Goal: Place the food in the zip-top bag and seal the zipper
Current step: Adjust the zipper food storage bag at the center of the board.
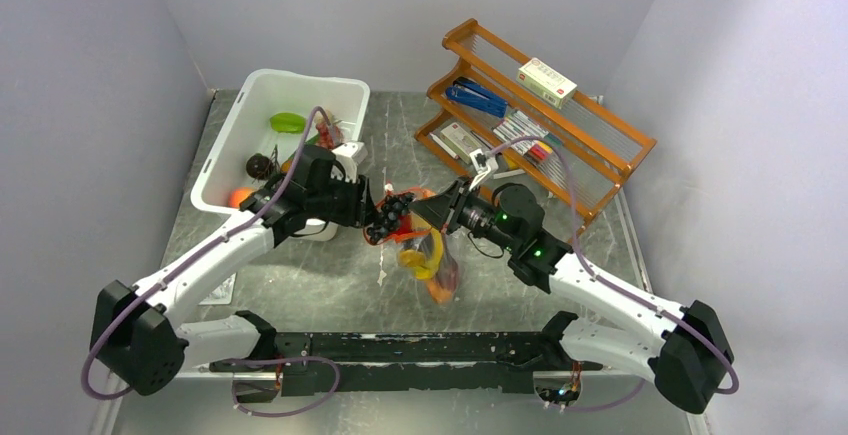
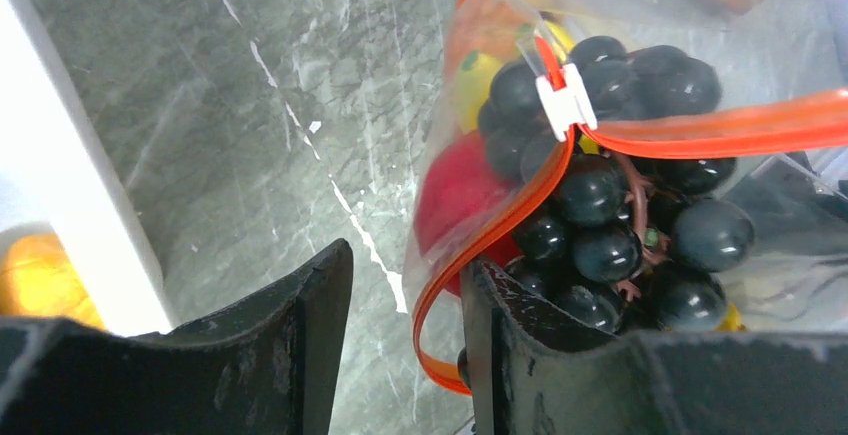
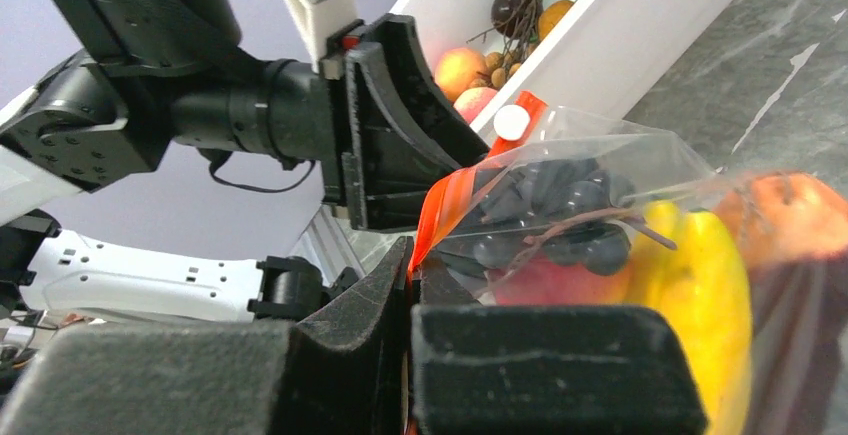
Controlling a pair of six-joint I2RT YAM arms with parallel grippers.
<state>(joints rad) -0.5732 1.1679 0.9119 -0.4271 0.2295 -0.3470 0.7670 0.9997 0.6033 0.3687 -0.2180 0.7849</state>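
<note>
The zip-top bag [image 1: 432,255] hangs between my two grippers above the table, mouth up. Inside it I see a yellow banana bunch [image 3: 700,285], a red fruit [image 2: 458,190] and an orange piece [image 3: 790,217]. Dark grapes [image 2: 605,225] sit in the bag's mouth. The orange-red zipper [image 2: 700,133] has its white slider [image 2: 565,101] at one end. My left gripper [image 2: 405,273] is open, and a loop of the zipper strip lies between its fingers, against the right finger [image 2: 520,340]. My right gripper [image 3: 415,260] is shut on the zipper strip.
A white bin [image 1: 232,125] at the back left holds more toy fruit, and its wall [image 2: 60,185] is close on the left gripper's left. A wooden rack [image 1: 590,145] with small boxes stands at the back right. The grey marble table [image 1: 330,275] lies under the bag.
</note>
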